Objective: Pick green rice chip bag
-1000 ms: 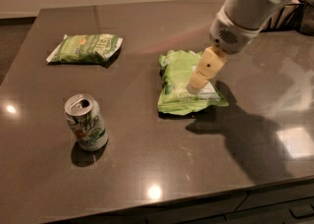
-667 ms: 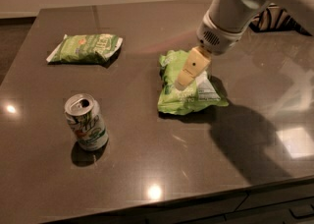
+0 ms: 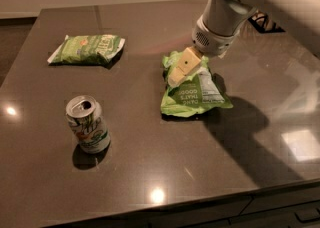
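The green rice chip bag [image 3: 194, 99] is bright lime green with a white label and white lettering. It lies near the middle of the dark table [image 3: 150, 172], slightly right. My gripper [image 3: 181, 68] hangs from the white arm [image 3: 222, 19] that comes in from the upper right. It is over the bag's upper left part, at or just above its surface, and hides part of it.
A smaller, flatter, darker-green bag [image 3: 87, 49] lies at the back left. A green-and-white soda can [image 3: 88, 124] stands upright at the front left. The table's front edge runs along the bottom; its right edge is out of view.
My gripper has moved left across the chip bag, from its right-middle part to its upper left part. The bag, the can and the other bag have not moved.
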Action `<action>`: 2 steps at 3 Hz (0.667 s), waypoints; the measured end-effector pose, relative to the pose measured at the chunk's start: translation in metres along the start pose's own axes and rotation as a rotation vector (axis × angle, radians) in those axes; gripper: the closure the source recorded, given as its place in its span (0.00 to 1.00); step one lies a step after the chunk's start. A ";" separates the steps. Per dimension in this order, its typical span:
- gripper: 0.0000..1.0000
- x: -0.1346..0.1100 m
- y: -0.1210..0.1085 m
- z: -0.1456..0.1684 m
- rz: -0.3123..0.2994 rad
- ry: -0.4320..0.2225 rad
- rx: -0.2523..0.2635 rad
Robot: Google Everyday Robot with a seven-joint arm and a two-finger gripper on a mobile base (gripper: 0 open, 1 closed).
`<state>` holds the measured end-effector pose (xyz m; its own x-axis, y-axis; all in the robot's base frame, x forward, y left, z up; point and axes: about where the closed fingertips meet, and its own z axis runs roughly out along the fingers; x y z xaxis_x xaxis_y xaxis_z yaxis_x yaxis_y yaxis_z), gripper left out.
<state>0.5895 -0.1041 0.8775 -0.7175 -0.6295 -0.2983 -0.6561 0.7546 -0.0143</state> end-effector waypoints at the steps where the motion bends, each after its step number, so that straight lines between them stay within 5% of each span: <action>1: 0.00 -0.002 0.002 0.016 0.077 0.014 -0.015; 2: 0.00 -0.005 0.009 0.027 0.106 0.028 -0.033</action>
<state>0.5937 -0.0896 0.8527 -0.7890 -0.5521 -0.2698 -0.5835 0.8107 0.0474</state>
